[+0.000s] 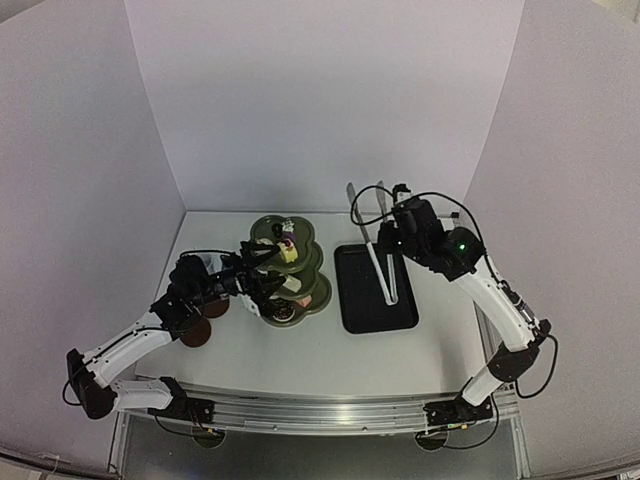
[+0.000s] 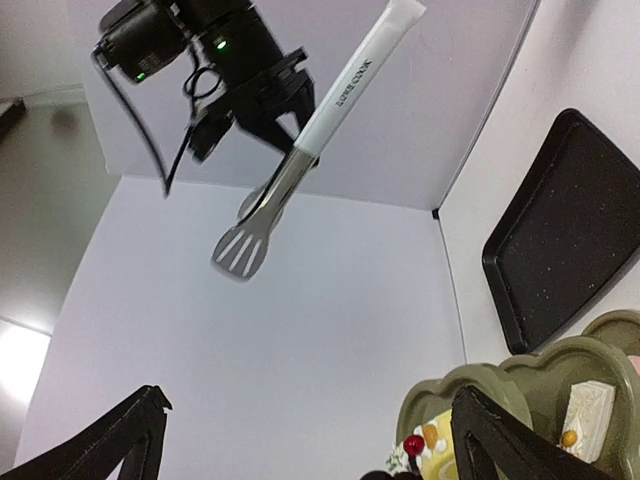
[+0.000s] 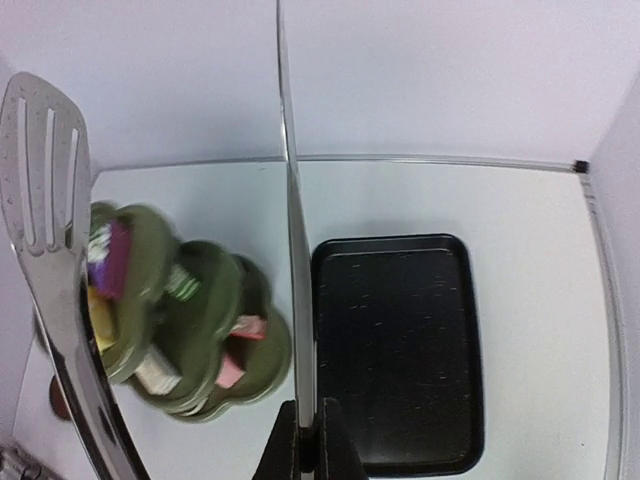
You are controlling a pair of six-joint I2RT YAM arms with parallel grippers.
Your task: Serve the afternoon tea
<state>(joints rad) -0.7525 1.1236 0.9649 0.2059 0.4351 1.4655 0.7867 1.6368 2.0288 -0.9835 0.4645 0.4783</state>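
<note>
Raised tongs [image 1: 384,275] beside tea stand [image 1: 285,275]
Overhead: right gripper [image 1: 388,238] clamps tongs above black tray [image 1: 360,310]; green three-tier stand just left, open table [image 1: 300,360] in front. Left wrist: left gripper [image 2: 309,392] splayed beside stand. Right wrist: pastries [image 3: 118,258] on its tiers

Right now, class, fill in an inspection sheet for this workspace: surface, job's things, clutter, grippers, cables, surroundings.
Surface: white table; no spills seen.
Job's things: green three-tier stand upright with pastries; two brown saucers left of it; cup and jug not clearly seen.
Clutter: black tray right of the stand; metal tongs held in the air over it.
Grippers: left gripper open, by the stand; right gripper shut on the tongs.
Cables: black cable looping off the right arm.
Surroundings: pale walls on three sides.
</note>
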